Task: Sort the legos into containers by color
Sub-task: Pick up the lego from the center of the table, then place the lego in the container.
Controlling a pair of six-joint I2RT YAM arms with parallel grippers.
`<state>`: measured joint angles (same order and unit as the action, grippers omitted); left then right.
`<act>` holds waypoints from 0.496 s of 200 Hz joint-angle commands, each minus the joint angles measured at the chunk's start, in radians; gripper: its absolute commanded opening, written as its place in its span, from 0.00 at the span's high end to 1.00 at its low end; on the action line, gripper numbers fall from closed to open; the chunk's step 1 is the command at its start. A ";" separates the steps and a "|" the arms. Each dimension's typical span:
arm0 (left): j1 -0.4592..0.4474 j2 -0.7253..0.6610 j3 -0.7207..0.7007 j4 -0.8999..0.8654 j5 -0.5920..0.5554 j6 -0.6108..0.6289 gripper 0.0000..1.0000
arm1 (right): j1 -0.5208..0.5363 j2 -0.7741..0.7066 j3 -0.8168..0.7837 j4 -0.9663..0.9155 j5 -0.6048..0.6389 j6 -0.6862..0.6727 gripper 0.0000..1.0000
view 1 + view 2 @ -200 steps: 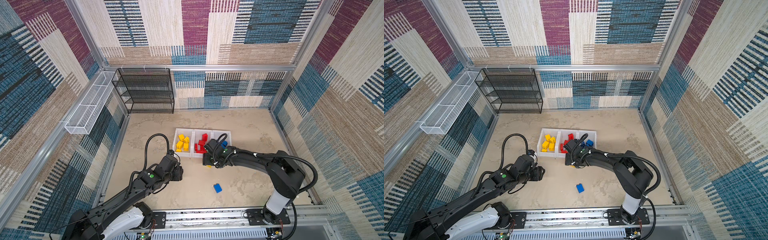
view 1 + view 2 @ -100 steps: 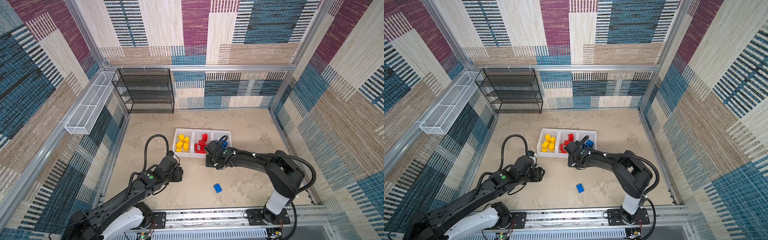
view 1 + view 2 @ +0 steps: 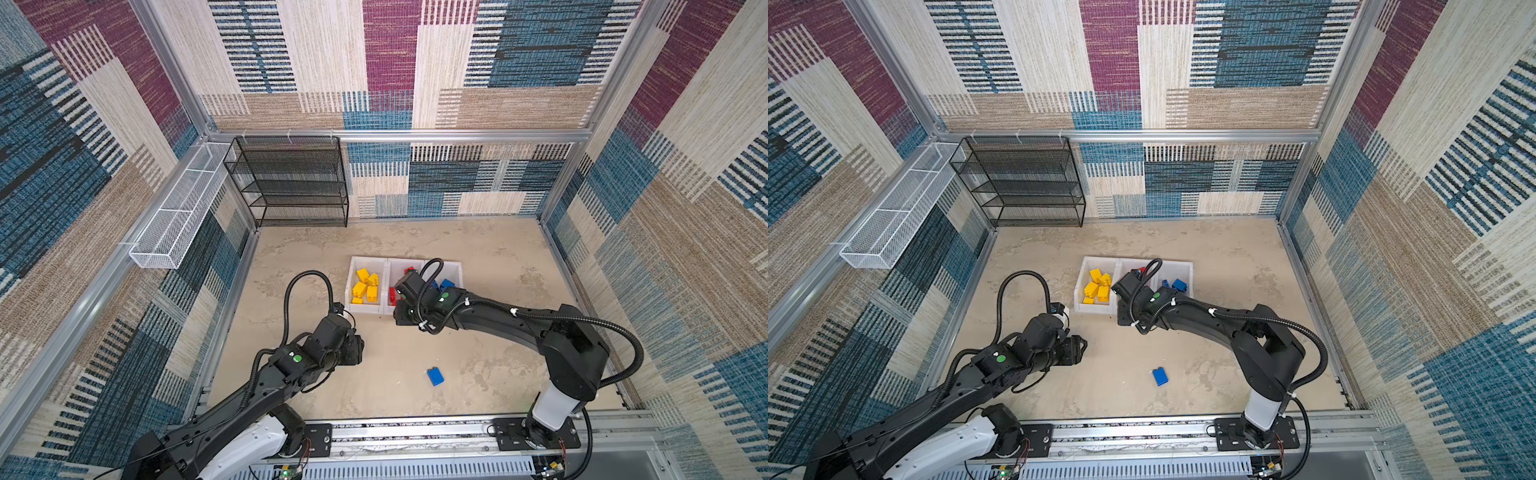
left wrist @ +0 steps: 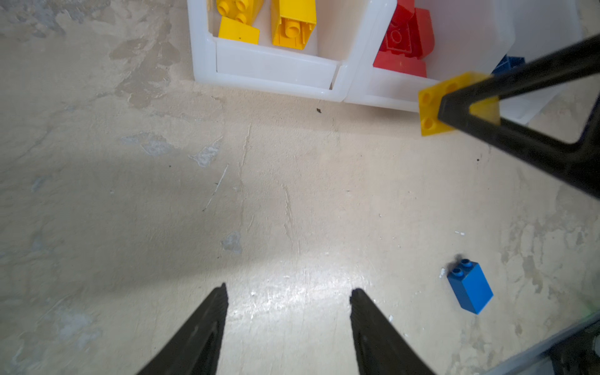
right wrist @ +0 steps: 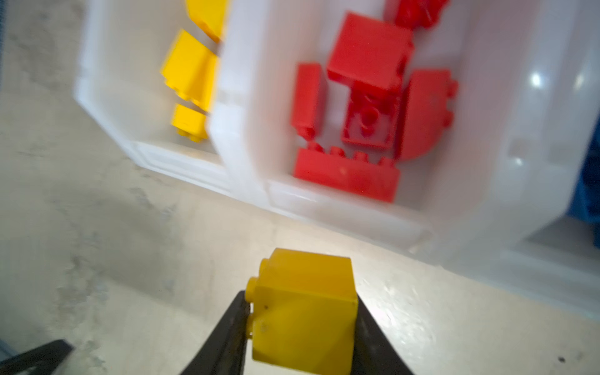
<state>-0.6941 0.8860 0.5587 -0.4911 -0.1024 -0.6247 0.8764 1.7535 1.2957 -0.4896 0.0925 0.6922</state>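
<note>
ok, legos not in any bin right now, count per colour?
Yellow: 1, the yellow brick clamped in the right gripper, just in front of the white bins.
Blue: 1, the blue brick lying on the table.
Red: 0.
Total: 2.

Sorted legos (image 3: 360, 288) fill white containers (image 3: 363, 308); blue brick (image 3: 435, 376) lies loose, yellow brick (image 5: 303, 308) clamped nearby.

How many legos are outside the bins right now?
2. One yellow brick is held in the right gripper, just in front of the bins. One blue brick lies on the table, apart from them. The right arm may hide others.
</note>
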 commanded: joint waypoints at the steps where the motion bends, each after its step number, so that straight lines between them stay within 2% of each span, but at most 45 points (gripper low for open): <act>1: 0.001 -0.008 -0.003 -0.018 -0.023 -0.018 0.36 | -0.001 0.069 0.143 -0.008 -0.004 -0.102 0.59; 26: 0.002 -0.013 -0.009 -0.022 -0.021 -0.026 0.36 | -0.012 0.222 0.382 -0.056 0.014 -0.202 0.59; 67: 0.001 -0.034 -0.016 -0.032 -0.013 -0.039 0.36 | -0.058 0.443 0.679 -0.133 -0.023 -0.255 0.58; 81: 0.001 -0.042 -0.019 -0.037 -0.011 -0.041 0.36 | -0.069 0.491 0.750 -0.166 -0.030 -0.257 0.51; 99: 0.002 -0.054 -0.022 -0.049 -0.016 -0.042 0.36 | -0.072 0.511 0.786 -0.188 -0.031 -0.258 0.33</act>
<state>-0.6941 0.8436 0.5400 -0.5129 -0.1017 -0.6437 0.8051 2.2425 2.0399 -0.6205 0.0788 0.4637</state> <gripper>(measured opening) 0.637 0.569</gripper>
